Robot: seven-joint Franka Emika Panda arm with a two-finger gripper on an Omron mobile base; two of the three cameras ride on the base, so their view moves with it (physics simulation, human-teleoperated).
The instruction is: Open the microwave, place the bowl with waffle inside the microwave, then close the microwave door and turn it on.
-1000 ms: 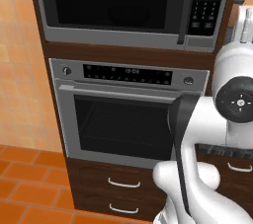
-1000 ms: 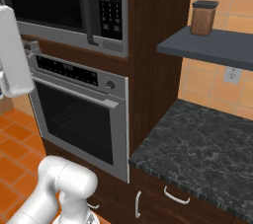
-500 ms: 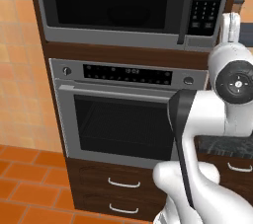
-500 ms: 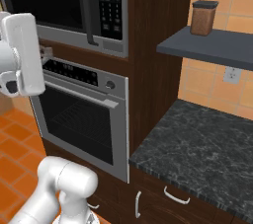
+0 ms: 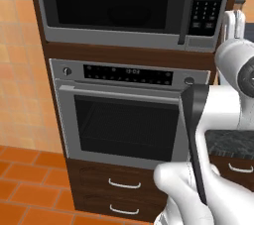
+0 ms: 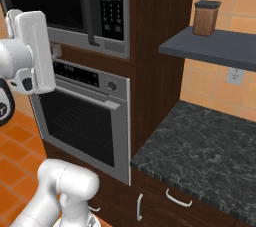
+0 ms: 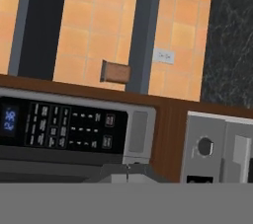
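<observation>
The microwave (image 5: 114, 6) is built in above the steel oven (image 5: 124, 120). Its door (image 5: 109, 1) is closed, with the dark bar handle (image 5: 183, 11) left of the keypad (image 5: 209, 1). My gripper (image 5: 234, 22) is raised at keypad height, a little right of the microwave and apart from it; in the right base view the white hand (image 6: 32, 51) hangs well left of the handle (image 6: 92, 8). The hand view, rolled sideways, looks at the keypad (image 7: 69, 127) from some distance. The fingers are not plain enough to judge. The bowl and the waffle are out of view.
Right of the cabinet, a dark shelf (image 6: 220, 48) carries a brown jar (image 6: 206, 17) above a black stone counter (image 6: 200, 141). Drawers (image 5: 124, 184) sit under the oven. My own forearm crosses the oven's right side in the left base view.
The hand has swung up and closer to the microwave's keypad side, and the wrist has risen a little. The microwave door is closed as before.
</observation>
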